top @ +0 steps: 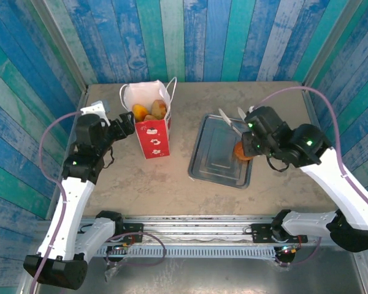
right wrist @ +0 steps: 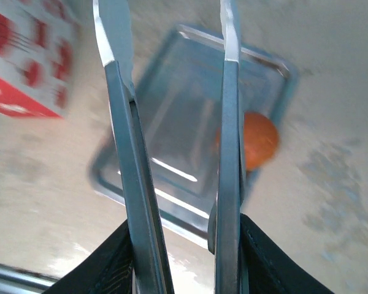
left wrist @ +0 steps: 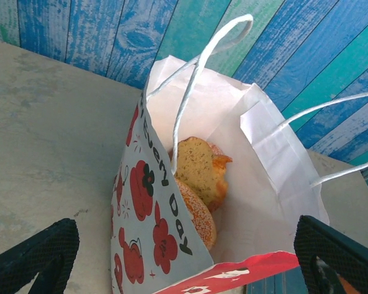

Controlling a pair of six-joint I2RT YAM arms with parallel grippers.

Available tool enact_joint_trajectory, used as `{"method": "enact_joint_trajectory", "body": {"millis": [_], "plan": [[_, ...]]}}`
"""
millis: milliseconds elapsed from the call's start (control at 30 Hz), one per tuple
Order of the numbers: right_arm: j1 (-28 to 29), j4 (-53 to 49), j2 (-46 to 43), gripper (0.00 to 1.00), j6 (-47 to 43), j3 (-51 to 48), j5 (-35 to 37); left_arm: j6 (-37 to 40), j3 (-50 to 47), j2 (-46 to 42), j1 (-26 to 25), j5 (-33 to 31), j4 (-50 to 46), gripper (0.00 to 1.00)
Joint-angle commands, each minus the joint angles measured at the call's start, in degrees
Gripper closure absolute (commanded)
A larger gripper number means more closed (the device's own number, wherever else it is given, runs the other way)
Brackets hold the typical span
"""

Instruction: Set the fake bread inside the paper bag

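Bread [left wrist: 199,171] piled inside bag [left wrist: 147,202], sugared piece under paler one; bag upright on table [top: 276,104], left of tray [top: 218,159], well apart from it. One orange bun [right wrist: 257,139] at tray's right rim. Left gripper [top: 126,125] spread wide, fingers [left wrist: 34,257] flanking bag's near end, gripping nothing. Right gripper [right wrist: 184,269] pinching tongs [right wrist: 126,153] over tray, blades apart, nothing between them

A shallow grey metal tray [top: 218,153] lies on the beige tabletop [top: 165,177], metal tongs [right wrist: 132,159] above its far edge, blue-and-teal plank walls [top: 233,37] behind.
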Motion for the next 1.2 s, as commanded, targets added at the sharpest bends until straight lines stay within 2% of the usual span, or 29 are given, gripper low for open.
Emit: {"method": "enact_joint_trajectory", "body": {"millis": [0, 167, 300, 767, 1167], "plan": [[-1.14, -4.06, 0.27, 0.59, 3.51, -6.25, 5.12, 0.21, -1.00, -1.35, -0.19, -1.55, 2.14, 0.06], [-2.41, -0.02, 1.88, 0.59, 4.94, -15.41, 5.40, 0.12, -1.61, -1.02, -0.18, -1.29, 2.42, 0.06], [-3.12, 2.29, 3.56, 0.59, 4.50, -19.15, 4.36, -0.15, -2.15, -0.98, -0.19, -0.96, 2.53, 0.06], [-7.30, 6.13, 5.95, 0.56, 1.03, -23.52, 1.81, -0.32, -2.22, -0.80, -0.19, -1.24, 1.70, 0.06], [-8.65, 7.25, 6.08, 0.53, -0.08, -25.09, 0.63, -0.41, -2.41, -0.87, -0.19, -1.54, 1.38, 0.06]]}}
